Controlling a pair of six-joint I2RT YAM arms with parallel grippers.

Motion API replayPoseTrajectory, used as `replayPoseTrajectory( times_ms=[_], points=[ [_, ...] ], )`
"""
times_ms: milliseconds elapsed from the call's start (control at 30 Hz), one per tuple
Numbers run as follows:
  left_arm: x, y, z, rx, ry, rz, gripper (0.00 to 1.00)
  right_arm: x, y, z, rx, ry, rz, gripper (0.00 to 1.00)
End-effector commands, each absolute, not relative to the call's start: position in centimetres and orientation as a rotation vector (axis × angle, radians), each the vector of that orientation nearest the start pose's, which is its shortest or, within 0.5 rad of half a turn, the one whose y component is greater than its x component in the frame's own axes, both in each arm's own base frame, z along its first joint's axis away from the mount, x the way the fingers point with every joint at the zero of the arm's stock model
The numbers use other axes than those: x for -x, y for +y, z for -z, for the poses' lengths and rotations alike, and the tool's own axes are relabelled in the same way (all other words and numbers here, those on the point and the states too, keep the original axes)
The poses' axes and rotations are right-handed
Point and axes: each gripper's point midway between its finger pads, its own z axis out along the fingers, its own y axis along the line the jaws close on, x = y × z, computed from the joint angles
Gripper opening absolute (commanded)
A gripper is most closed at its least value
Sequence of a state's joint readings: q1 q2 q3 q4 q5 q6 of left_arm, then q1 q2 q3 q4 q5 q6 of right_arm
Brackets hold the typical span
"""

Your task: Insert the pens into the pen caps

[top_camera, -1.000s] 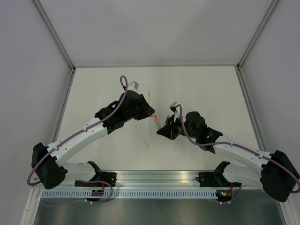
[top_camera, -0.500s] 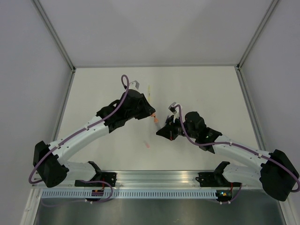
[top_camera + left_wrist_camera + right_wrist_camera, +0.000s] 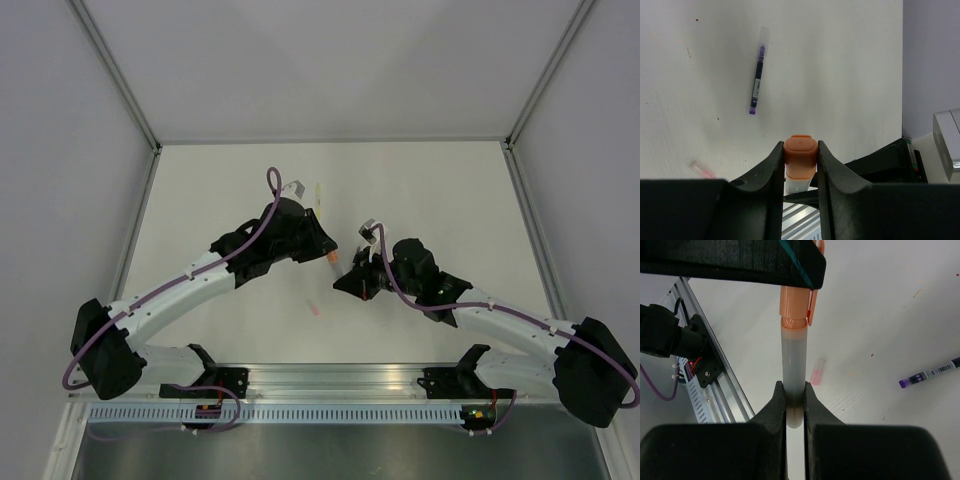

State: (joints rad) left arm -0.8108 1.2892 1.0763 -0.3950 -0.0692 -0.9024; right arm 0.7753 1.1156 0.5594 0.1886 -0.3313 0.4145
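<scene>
Nearby, purple pen (image 3: pixel 757 75), pink cap (image 3: pixel 702 170) lie loose; left tool (image 3: pixel 800 150) clamps orange cap (image 3: pixel 800 156), right tool (image 3: pixel 793 392) clamps grey pen (image 3: pixel 792 355).

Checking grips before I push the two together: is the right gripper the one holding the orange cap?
No: the right gripper clamps the grey pen, while the orange cap sits between the left gripper fingers.

Soft, even white light fills all three views without glare, the arms throwing only faint, diffuse shadows on the pale table (image 3: pixel 420 190), and in both wrist views the black fingers (image 3: pixel 765 172) along the bottom edge look dark, featureless and slightly soft against the sharp tabletop beyond.
</scene>
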Motion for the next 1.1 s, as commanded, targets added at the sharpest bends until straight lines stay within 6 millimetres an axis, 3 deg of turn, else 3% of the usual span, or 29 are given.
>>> replayPoseTrajectory(
  times_ms=[0, 133, 400, 533, 600, 667, 767, 833, 933, 1067],
  points=[
    [-24.9, -30.0, -20.6, 0.116, 2.313, 0.888, 0.02, -21.0, 30.5, -18.1, 0.583, 1.904, -1.094, 0.00],
    [-24.4, -29.8, -19.0, 0.084, 2.345, 0.867, 0.02, -21.3, 30.4, -18.2, 0.565, 1.905, -1.079, 0.00],
    [-22.2, -30.3, -18.3, -0.053, 2.370, 0.952, 0.02, -21.8, 30.6, -19.5, 0.583, 1.883, -1.059, 0.00],
    [-21.4, -30.5, -18.3, -0.082, 2.380, 0.991, 0.20, -21.8, 30.5, -20.1, 0.593, 1.872, -1.051, 0.00],
    [-21.1, -30.8, -19.0, -0.099, 2.366, 1.034, 0.34, -21.5, 30.7, -20.3, 0.617, 1.862, -1.067, 0.00],
    [-20.9, -30.8, -20.2, -0.111, 2.329, 1.066, 0.50, -21.2, 30.7, -20.4, 0.638, 1.858, -1.078, 0.00],
    [-20.9, -30.2, -22.6, -0.128, 2.256, 1.079, 0.64, -20.2, 30.6, -21.1, 0.672, 1.839, -1.107, 0.00],
    [-20.9, -29.5, -25.2, -0.159, 2.175, 1.077, 0.72, -19.0, 30.5, -22.0, 0.707, 1.806, -1.153, 0.00],
    [-20.5, -28.9, -27.8, -0.203, 2.086, 1.091, 0.81, -17.3, 30.1, -23.2, 0.740, 1.756, -1.226, 0.00],
    [-18.2, -28.1, -32.9, -0.309, 1.863, 1.221, 0.85, -14.5, 30.1, -24.5, 0.799, 1.708, -1.363, 0.00]
  ],
)
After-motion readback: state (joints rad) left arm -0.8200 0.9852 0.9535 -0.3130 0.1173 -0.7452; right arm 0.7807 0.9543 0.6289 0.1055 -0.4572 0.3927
